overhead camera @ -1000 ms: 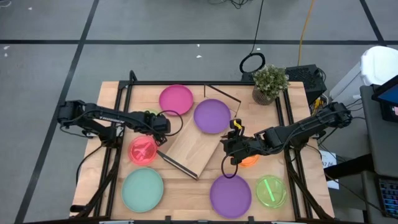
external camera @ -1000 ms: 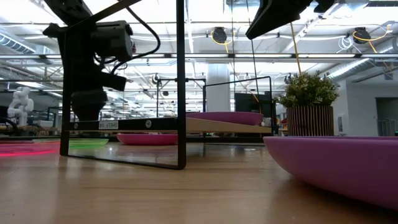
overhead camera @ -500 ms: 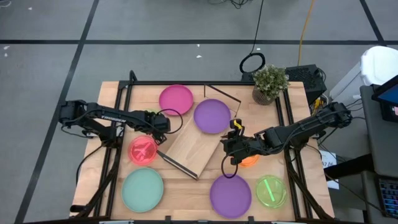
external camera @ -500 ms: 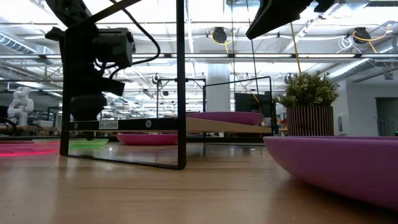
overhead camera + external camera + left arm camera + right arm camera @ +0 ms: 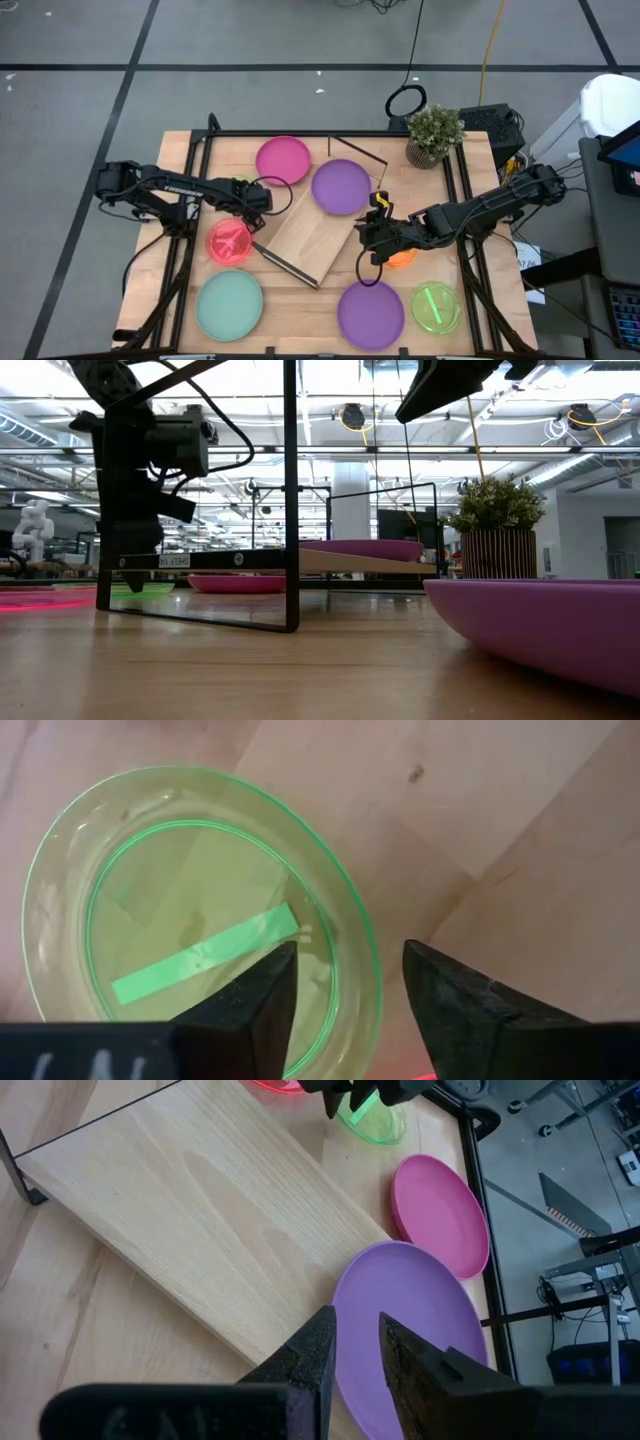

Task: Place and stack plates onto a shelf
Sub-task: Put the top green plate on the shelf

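Observation:
My left gripper (image 5: 256, 199) is open and points down over a small lime green plate (image 5: 200, 920) that lies flat on the table left of the shelf (image 5: 312, 236). Its fingers stand on either side of the plate's rim (image 5: 368, 960). A purple plate (image 5: 340, 186) rests on the shelf's far end. My right gripper (image 5: 364, 234) hovers at the shelf's right side, open by a narrow gap (image 5: 357, 1342) and holding nothing. A small orange plate (image 5: 402, 259) lies under the right arm. My left gripper comes from above, pointing down, with one finger (image 5: 255, 1005) inside the lime green plate's rim and the other (image 5: 450, 1010) outside it. I cannot tell whether either finger touches the plate, which lies flat on the table.
On the table lie a magenta plate (image 5: 283, 160), a red plate (image 5: 231, 242), a mint green plate (image 5: 229, 305), a second purple plate (image 5: 370, 313) and a second lime green plate (image 5: 435, 306). A potted plant (image 5: 434, 132) stands at the far right corner. A black frame (image 5: 290, 490) stands at the shelf's near end.
My left gripper has moved down toward the lime green plate and tipped a little, as the low view shows. The right arm and the plates have kept still.

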{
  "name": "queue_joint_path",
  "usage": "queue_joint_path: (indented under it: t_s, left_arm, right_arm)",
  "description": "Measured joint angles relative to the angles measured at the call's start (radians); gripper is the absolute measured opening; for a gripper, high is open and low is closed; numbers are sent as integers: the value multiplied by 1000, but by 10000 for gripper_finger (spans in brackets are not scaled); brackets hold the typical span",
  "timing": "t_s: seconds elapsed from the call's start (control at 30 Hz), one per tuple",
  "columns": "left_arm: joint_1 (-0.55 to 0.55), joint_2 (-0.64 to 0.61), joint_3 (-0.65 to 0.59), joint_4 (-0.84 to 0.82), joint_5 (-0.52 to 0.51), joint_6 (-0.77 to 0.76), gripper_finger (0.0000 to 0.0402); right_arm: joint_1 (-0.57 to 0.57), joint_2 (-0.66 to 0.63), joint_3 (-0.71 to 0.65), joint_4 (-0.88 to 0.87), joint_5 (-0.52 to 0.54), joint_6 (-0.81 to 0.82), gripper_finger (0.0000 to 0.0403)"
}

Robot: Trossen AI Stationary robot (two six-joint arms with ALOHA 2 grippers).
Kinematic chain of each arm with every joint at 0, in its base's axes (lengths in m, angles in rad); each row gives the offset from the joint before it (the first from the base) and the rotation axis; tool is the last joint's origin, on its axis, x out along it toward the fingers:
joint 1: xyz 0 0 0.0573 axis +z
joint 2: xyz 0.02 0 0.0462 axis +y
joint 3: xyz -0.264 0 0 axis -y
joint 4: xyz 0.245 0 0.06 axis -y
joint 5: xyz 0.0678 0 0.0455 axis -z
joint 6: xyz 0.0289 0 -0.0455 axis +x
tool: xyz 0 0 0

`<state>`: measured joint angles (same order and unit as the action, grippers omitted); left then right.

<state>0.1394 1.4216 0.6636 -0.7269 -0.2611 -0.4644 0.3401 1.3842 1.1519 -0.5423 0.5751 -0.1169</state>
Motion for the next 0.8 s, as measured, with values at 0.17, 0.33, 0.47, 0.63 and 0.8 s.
queue_joint_path:
  t_s: [0.17,0.33,0.47,0.63,0.8]
  left_arm:
    - [11,0,0,-1,2,19,142]
    - [11,0,0,0,17,44,119]
    - [11,0,0,0,18,44,116]
    - [11,0,0,0,18,44,115]
    - [11,0,0,14,18,63,115]
  right_arm:
    - [0,0,0,0,0,0,64]
    - [0,0,0,0,0,0,64]
    - [0,0,0,0,0,0,64]
    - [0,0,0,0,0,0,64]
    - [0,0,0,0,0,0,64]
